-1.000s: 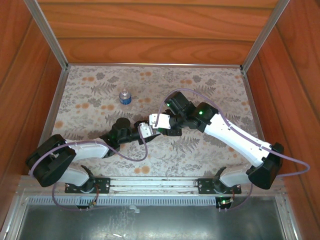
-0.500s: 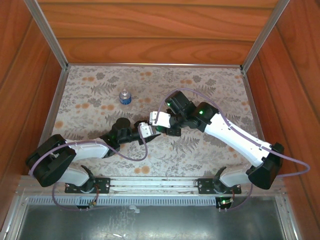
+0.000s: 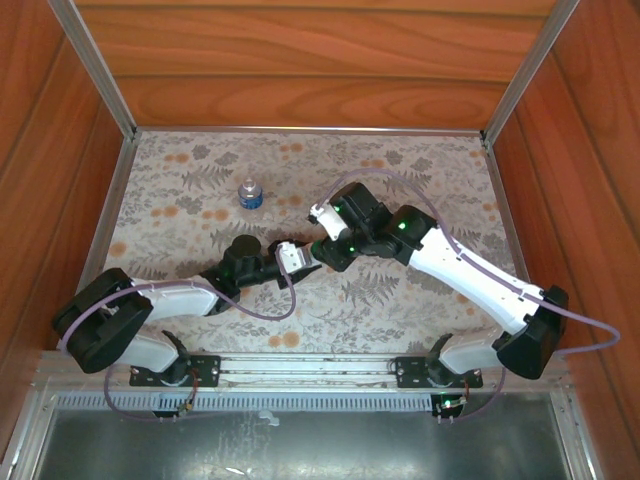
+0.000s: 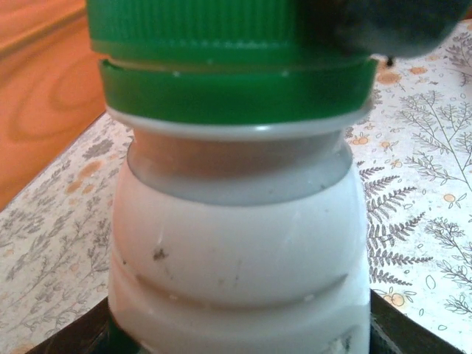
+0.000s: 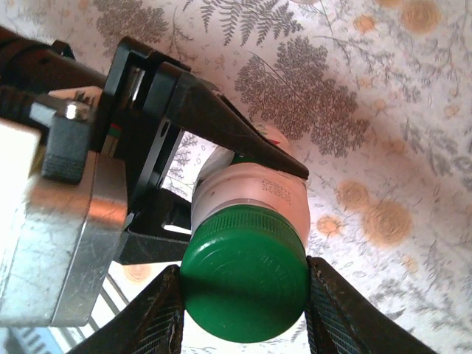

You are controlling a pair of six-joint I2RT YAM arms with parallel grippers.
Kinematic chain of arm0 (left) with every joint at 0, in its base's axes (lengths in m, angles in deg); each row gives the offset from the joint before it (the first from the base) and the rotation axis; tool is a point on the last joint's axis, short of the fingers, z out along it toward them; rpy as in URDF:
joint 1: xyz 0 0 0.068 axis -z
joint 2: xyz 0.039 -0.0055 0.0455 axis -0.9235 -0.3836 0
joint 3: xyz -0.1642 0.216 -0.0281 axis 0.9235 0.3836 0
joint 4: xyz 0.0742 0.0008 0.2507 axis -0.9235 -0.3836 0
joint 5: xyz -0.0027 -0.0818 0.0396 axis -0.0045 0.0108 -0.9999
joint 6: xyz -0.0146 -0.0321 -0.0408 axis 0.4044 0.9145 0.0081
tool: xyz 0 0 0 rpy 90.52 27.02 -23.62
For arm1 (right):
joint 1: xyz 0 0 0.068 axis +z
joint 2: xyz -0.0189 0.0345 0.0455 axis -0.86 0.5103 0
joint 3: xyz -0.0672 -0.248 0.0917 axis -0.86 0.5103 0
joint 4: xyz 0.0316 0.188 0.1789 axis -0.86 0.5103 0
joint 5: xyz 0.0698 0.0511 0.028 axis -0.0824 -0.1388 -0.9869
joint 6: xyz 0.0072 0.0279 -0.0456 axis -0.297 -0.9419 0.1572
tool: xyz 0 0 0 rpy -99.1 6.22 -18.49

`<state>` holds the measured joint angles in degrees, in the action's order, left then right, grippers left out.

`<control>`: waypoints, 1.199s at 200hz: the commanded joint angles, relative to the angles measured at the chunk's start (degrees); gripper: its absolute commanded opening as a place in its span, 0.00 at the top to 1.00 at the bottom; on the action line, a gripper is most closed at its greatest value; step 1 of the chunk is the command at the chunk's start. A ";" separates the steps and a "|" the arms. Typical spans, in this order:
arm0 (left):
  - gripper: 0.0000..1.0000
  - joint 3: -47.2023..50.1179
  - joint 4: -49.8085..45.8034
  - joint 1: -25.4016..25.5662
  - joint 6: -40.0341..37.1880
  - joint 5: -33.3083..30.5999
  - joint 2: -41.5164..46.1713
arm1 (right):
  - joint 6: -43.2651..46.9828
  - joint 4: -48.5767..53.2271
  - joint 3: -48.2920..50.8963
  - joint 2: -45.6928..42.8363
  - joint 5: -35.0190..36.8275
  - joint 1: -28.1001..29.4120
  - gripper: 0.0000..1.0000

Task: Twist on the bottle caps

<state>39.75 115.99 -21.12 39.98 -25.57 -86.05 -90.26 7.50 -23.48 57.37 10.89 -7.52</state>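
The left claw (image 3: 297, 258) is clamped on the body of the white bottle (image 5: 254, 193), its 2 black fingers pinching the sides below the shoulder and holding it tilted above the floral table (image 3: 420, 170). The right claw (image 5: 247, 306) meets it from the other end, with 1 fingertip pressed to each side of the green cap (image 5: 243, 284), which sits on the bottle's neck directly between those tips. The bottle looks like thin, light plastic, probably stiff enough to hold but smooth, so it could spin in the left claw once turning gets tight. The best hold on it is where that claw has it, on the wide body rather than the neck. The cap is hard and finely ribbed, and the ribbed skirt is the place to grip, squarely across its width. In the left wrist view a thin seam shows between the cap and the green ring beneath it, so I judge it not fully seated. Under both claws there is open table, and nothing stands close beside them. The short clear bottle (image 3: 250, 194) stands well away, beyond the left claw, and the wooden walls (image 3: 320, 90) are farther off.
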 commanded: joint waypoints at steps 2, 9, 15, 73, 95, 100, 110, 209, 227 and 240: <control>0.48 -0.19 -0.09 0.55 -0.98 1.28 -0.58 | -8.52 0.06 -1.64 -2.36 0.36 -0.29 0.58; 0.48 -0.26 -0.04 0.52 -0.78 1.62 -0.48 | -5.01 -0.37 -0.93 -3.45 0.21 -0.30 0.51; 0.48 -0.11 -0.06 0.52 -0.77 1.87 -0.27 | -2.74 -0.67 -0.31 -4.55 -0.08 -0.33 0.47; 0.48 -0.05 -0.04 0.53 -1.17 3.05 0.37 | 26.13 7.39 0.58 -10.28 -7.20 -0.37 0.30; 0.48 0.31 -0.08 0.56 -0.86 4.01 1.06 | 34.29 11.03 -2.08 -8.45 -5.42 -0.37 0.26; 0.48 0.39 -0.07 0.49 -0.90 3.97 1.25 | 36.87 12.13 -2.52 -7.92 -5.78 -0.41 0.25; 0.48 0.54 -0.12 0.55 -1.19 3.89 1.51 | 39.91 13.82 -3.63 -6.53 -6.13 -0.37 0.23; 0.48 0.45 -0.09 0.61 -1.56 4.63 1.72 | 48.74 12.26 -10.14 4.19 -2.81 -0.38 0.21; 0.48 0.45 -0.06 0.61 -1.56 4.67 1.79 | 48.46 11.80 -9.62 5.01 -4.02 -0.37 0.24; 0.48 0.52 -0.09 0.69 -1.56 4.70 2.00 | 47.77 11.65 -9.61 5.71 -5.19 -0.38 0.28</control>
<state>39.79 115.55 -20.92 39.23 -22.16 -85.35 -44.12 19.61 -33.08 62.05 8.00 -7.65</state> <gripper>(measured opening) 0.535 0.754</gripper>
